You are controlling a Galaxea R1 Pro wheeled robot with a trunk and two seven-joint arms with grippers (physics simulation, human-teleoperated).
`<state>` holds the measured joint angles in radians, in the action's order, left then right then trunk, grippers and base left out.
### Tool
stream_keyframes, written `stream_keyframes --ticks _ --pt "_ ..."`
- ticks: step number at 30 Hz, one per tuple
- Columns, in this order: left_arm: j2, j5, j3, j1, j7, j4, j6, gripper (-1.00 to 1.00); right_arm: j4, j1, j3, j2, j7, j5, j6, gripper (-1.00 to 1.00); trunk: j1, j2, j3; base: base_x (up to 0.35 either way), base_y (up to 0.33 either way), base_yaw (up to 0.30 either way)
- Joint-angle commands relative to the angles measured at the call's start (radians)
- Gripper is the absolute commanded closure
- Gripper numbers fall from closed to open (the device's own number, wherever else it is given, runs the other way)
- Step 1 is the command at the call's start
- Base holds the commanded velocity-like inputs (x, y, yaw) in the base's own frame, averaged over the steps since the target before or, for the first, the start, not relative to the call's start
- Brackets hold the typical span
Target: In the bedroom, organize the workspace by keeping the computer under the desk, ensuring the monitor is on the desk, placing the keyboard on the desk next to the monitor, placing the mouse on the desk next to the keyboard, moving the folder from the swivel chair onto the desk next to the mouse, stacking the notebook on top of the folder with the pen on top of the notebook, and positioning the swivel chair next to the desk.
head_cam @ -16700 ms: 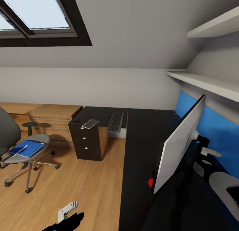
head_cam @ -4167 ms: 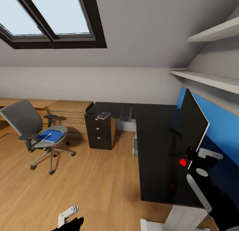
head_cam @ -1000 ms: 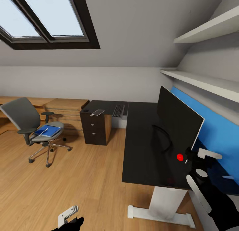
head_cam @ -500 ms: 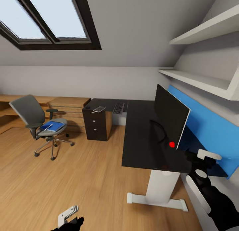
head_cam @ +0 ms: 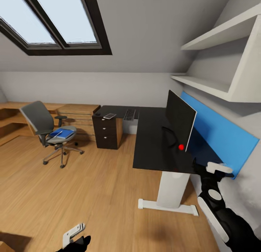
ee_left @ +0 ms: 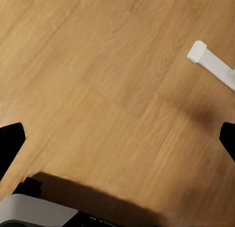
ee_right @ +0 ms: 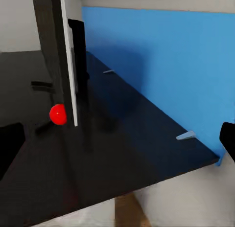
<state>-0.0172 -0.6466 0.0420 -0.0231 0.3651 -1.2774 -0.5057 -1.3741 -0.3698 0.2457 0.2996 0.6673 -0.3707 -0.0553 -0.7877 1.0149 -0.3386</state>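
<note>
Right gripper (head_cam: 214, 169) hovers off the desk (head_cam: 156, 143) end, jaws wide; left jaws wide over the floor (ee_left: 107, 90).

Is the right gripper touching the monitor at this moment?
Apart. In the right wrist view, bare black desk lies between the open right gripper and the monitor, which stands further along the desk.

I see open wooden floor (head_cam: 90, 187) between me and the swivel chair (head_cam: 50, 130); the monitor (head_cam: 180, 121) stands further along the desk (head_cam: 152, 147), beyond the bare end near my right gripper (head_cam: 212, 168)
</note>
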Motion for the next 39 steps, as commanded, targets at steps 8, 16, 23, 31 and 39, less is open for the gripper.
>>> stream_keyframes --ticks 8,16,23,31,39 --pt "-0.004 -0.012 0.015 0.000 0.007 -0.003 0.099 -1.00 -0.022 0.207 0.191 -0.084 0.006 -0.004 0.036 -1.00 0.000 0.001 -0.001 -0.226 0.000 0.000" --pt "-0.009 -0.006 0.075 -0.001 0.004 0.244 0.287 -1.00 0.331 0.283 0.394 -0.143 -0.002 -0.005 0.279 -1.00 0.027 -0.048 0.021 -0.006 0.000 0.000" --pt "-0.002 0.248 0.083 -0.001 0.004 0.513 0.542 -1.00 0.612 0.283 0.390 -0.284 -0.101 0.004 0.396 -1.00 0.054 -0.097 0.043 0.000 0.000 -0.025" --pt "0.001 0.304 0.085 -0.001 0.004 0.579 0.613 -1.00 0.700 0.281 0.385 -0.314 -0.122 0.005 0.503 -1.00 0.085 -0.153 0.068 0.000 0.000 0.020" --pt "0.032 0.310 0.085 -0.001 0.005 0.583 0.614 -1.00 0.821 0.270 0.382 -0.328 -0.122 0.000 0.552 -1.00 0.115 -0.209 0.092 0.000 0.000 0.223"
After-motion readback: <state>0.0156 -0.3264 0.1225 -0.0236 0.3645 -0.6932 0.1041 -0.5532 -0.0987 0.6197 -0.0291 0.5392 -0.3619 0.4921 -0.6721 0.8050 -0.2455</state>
